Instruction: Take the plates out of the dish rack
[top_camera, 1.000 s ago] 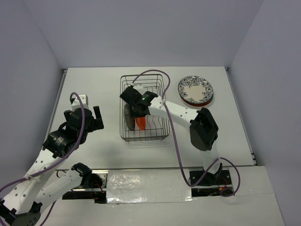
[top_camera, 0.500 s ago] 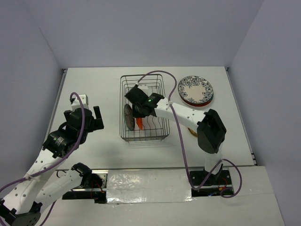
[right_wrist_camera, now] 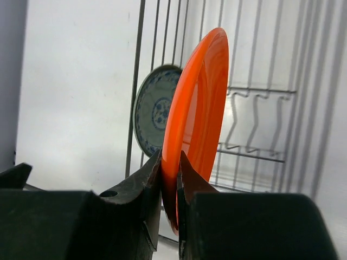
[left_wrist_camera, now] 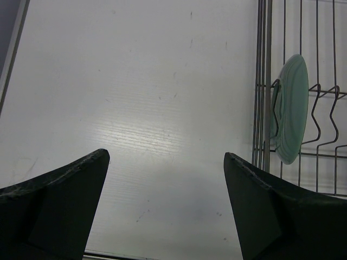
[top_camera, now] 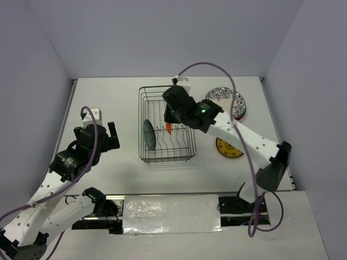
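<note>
My right gripper (right_wrist_camera: 169, 158) is shut on the rim of the red-orange plate (right_wrist_camera: 198, 108) and holds it on edge above the dish rack (top_camera: 185, 155); from above the plate (top_camera: 169, 128) shows as a small orange sliver under the wrist. A small teal plate (top_camera: 149, 135) stands upright in the rack's left end, also in the right wrist view (right_wrist_camera: 154, 111) and the left wrist view (left_wrist_camera: 290, 108). A white plate with dark floral pattern (top_camera: 224, 103) lies on a red-rimmed one at the back right. A yellowish plate (top_camera: 230, 148) lies right of the rack. My left gripper (left_wrist_camera: 165, 162) is open over bare table left of the rack.
The rack's wire wall (left_wrist_camera: 261, 86) stands just right of my left fingers. White walls close the table at the back and sides. The right arm (top_camera: 244, 140) stretches over the yellowish plate.
My right gripper has lifted the red-orange plate out of the rack's prongs and moved up and to the right. The yellowish plate has come into view. The left arm has not moved.
</note>
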Robot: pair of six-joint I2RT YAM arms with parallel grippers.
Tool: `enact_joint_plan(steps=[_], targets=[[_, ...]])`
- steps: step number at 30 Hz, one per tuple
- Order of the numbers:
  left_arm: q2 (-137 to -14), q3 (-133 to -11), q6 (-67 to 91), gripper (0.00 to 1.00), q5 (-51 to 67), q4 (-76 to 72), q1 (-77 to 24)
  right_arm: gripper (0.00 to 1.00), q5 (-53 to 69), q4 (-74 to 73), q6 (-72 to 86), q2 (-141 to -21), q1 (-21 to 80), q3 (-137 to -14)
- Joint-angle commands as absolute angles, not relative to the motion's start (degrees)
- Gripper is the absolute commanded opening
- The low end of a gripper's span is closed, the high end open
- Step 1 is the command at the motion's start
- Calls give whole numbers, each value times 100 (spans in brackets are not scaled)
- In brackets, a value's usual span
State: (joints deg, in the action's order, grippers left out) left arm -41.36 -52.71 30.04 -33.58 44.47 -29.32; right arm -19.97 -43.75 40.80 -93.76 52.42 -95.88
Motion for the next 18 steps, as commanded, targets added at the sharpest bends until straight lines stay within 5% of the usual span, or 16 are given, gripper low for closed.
enact_joint_plan(steps=[1,9,18], targets=[[-4096,-5238,2918,100,-3357,4201,-2909,5,-2794,-4930,3806,-8588,5028,-9792],[-4104,-5238,2900,99,-3314,4192,-2909,2,-3365,-5519,3454,-7550,3440,-7991],[-4148,-5238,2892,99,-3278,4175,-2909,2,-3796,-5651,3313,-7856,2523,-6609]])
